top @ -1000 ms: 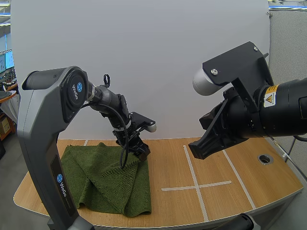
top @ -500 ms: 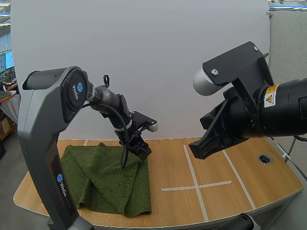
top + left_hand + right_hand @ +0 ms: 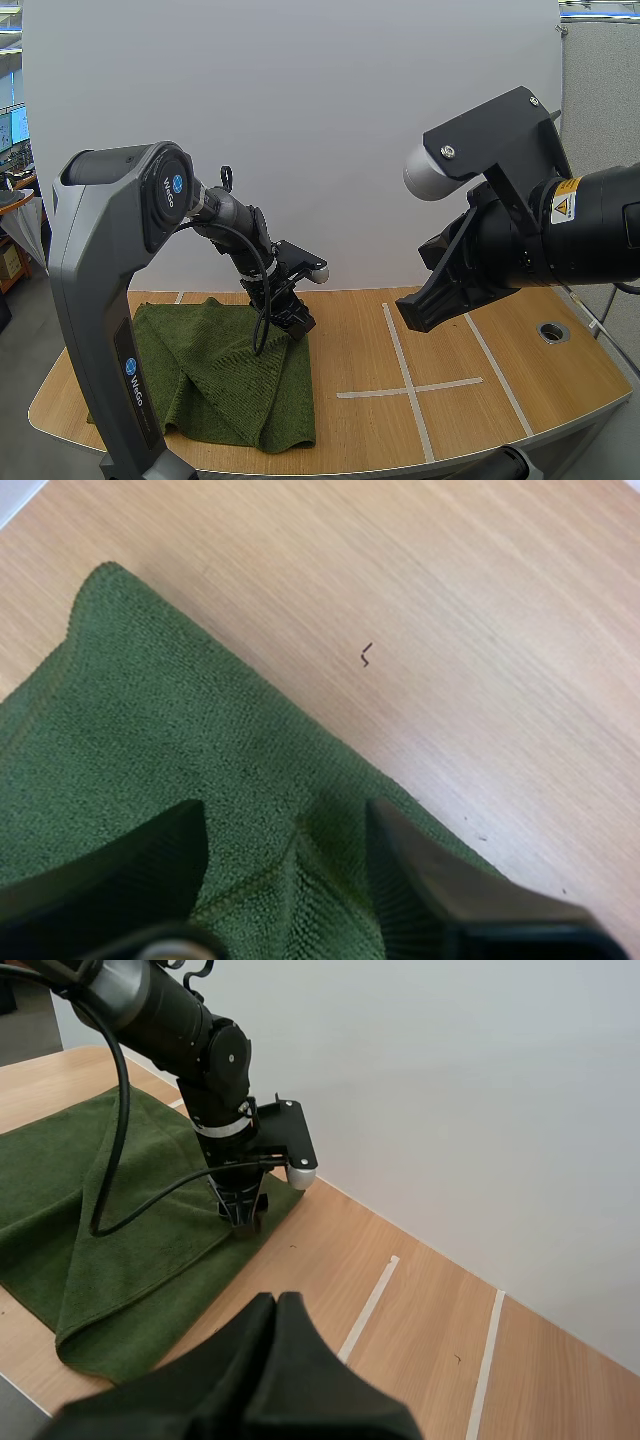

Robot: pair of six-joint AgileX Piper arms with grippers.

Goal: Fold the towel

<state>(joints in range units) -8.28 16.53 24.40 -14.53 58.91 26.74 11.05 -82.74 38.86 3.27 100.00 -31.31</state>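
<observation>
Two robot arms are shown over a pale wooden bench (image 3: 480, 350) marked with a cross of white tape lines (image 3: 408, 385). A dark green towel (image 3: 220, 380) is spread on the left part of the bench, left of the tape cross, with its front edge near the bench's near edge. It is partly folded: a diagonal flap is laid across it and a doubled edge runs along its right side. The left arm (image 3: 110, 300) is raised from its base at the near left, bent at the elbow, and reached forward and down, so that its wrist is tipped steeply toward the towel's far right corner. The left fingers (image 3: 292, 322) are lowered onto that corner. In the left wrist view they are seen spread apart, pressed against the cloth (image 3: 150, 730), with a raised ridge of towel standing between them and bare wood just beyond the towel's edge. The right arm (image 3: 560, 230) is held high over the right side of the bench, well apart from the towel, with its wrist angled down and to the left. The right fingers (image 3: 275, 1305) are pressed together into one dark wedge, with nothing between them. From the right wrist view, the left fingers (image 3: 245, 1222) are seen pointed straight down at the towel (image 3: 60, 1200).
</observation>
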